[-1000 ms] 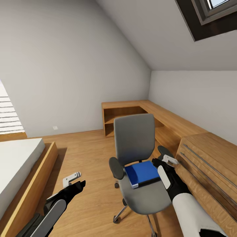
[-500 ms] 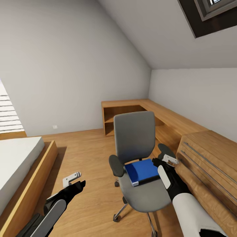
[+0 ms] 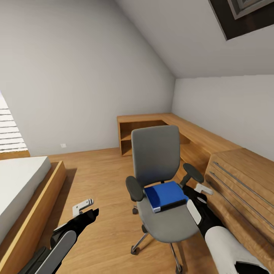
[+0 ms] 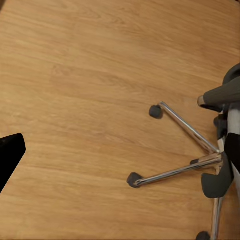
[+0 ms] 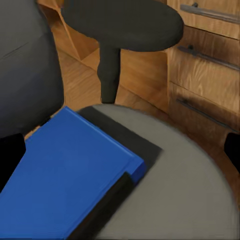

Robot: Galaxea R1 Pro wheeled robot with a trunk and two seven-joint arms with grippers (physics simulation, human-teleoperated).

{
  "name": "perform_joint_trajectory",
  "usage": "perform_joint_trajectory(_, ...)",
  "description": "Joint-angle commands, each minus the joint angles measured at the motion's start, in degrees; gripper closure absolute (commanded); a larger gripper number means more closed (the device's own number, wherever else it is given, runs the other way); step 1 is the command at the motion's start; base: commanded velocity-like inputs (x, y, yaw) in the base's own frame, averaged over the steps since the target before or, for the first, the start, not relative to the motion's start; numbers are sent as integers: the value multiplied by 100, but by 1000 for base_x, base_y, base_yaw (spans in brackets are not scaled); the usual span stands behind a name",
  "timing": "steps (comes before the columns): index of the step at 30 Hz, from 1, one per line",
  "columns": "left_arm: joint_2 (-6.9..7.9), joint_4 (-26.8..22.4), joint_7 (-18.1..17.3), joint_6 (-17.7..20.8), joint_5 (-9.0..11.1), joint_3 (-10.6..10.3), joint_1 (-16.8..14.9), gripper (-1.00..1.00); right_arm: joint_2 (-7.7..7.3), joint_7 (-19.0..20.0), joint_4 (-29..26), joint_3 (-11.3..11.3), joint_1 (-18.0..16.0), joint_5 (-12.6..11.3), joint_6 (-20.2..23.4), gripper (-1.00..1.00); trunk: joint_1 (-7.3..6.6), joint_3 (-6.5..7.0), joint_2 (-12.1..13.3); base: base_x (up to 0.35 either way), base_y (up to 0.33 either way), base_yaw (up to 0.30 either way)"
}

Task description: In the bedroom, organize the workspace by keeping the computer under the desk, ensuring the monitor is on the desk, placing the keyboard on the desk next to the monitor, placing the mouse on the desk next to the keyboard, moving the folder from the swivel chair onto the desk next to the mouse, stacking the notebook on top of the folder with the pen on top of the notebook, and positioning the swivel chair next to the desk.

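Right now the swivel chair [image 3: 161, 179] is standing on the light wood floor [image 3: 102, 179] of the bedroom, its grey back facing the sloped wall, with the oak drawers [image 3: 243, 186] just beside it on the robot's right. The folder [image 3: 165, 195] is lying flat on the seat, bright blue, its white page edges and dark spine showing toward the front; no lettering or label is readable on it or anywhere else.

The right gripper [image 3: 201, 189] is hovering just beside the folder's right edge, below the chair's black armrest [image 3: 193, 172]. In the right wrist view the folder [image 5: 70, 177] is sitting close ahead between two dark fingertips that are standing wide apart, so those jaws are released and gripping nothing.

The left gripper [image 3: 84, 208] is hanging over bare floor to the left of the chair, between it and the bed frame [image 3: 34, 220]; its jaws appear spread, holding nothing. The left wrist view is looking down on the chrome base [image 4: 192, 155] and casters.
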Motion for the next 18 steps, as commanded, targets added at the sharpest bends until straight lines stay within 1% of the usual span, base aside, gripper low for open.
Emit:
perform_joint_trajectory(1, 5, -7, 43, 8, 31, -11, -6, -100, -25, 53, 63, 7, -8, -54, -33, -100, 22, -24, -45, 0, 0, 0)
perform_joint_trajectory(4, 5, -11, 43, 8, 31, -11, -6, -100, -105, 411, 284, -1, -50, -63, -131, -100, 88, -78, -165, 0, 0, 0)
perform_joint_trajectory(6, 5, -12, 43, 8, 31, -8, -6, -100, -145, 529, 338, -4, -97, -65, -148, -100, 132, -114, -245, 0, 0, 0)
perform_joint_trajectory(8, 5, -12, 43, 8, 31, -5, -6, -100, -219, 672, 450, -7, -206, -68, -159, -100, 176, -150, -326, 0, 0, 0)
perform_joint_trajectory(10, 5, -14, 43, 8, 30, 0, -6, -100, -322, 828, 757, -18, -387, -95, -165, -100, 220, -186, -406, 0, 0, 0)
perform_joint_trajectory(11, 5, -13, 43, 8, 31, 1, -6, -100, -438, 1085, 1235, -27, -627, -176, -174, -100, 242, -204, -446, 0, 0, 0)
perform_joint_trajectory(12, 5, -14, 42, 8, 28, 0, -6, -100, -476, 1214, 1353, -32, -686, -242, -177, -100, 264, -222, -486, 0, 0, 0)
perform_joint_trajectory(13, 5, -14, 40, 8, 27, -1, -6, -100, -491, 1284, 1397, -35, -708, -285, -180, -100, 264, -222, -486, 0, 0, 0)
perform_joint_trajectory(14, 5, -14, 38, 8, 25, -4, -6, -100, -515, 1421, 1465, -38, -738, -385, -188, -100, 264, -222, -486, 0, 0, 0)
perform_joint_trajectory(15, 5, -15, 35, 9, 18, -9, -6, -100, -540, 1625, 1526, -41, -765, -552, -203, -100, 264, -222, -486, 0, 0, 0)
perform_joint_trajectory(16, 5, -13, 32, 12, 13, -13, -6, -100, -551, 1749, 1554, -39, -775, -644, -212, -100, 264, -222, -486, 0, 0, 0)
perform_joint_trajectory(17, 5, -12, 29, 14, 12, -16, -6, -100, -560, 1853, 1576, -40, -781, -709, -218, -100, 264, -222, -486, 0, 0, 0)
perform_joint_trajectory(18, 5, -12, 29, 14, 12, -16, -6, -100, -560, 1853, 1576, -40, -781, -709, -218, -100, 264, -222, -486, 0, 0, 0)
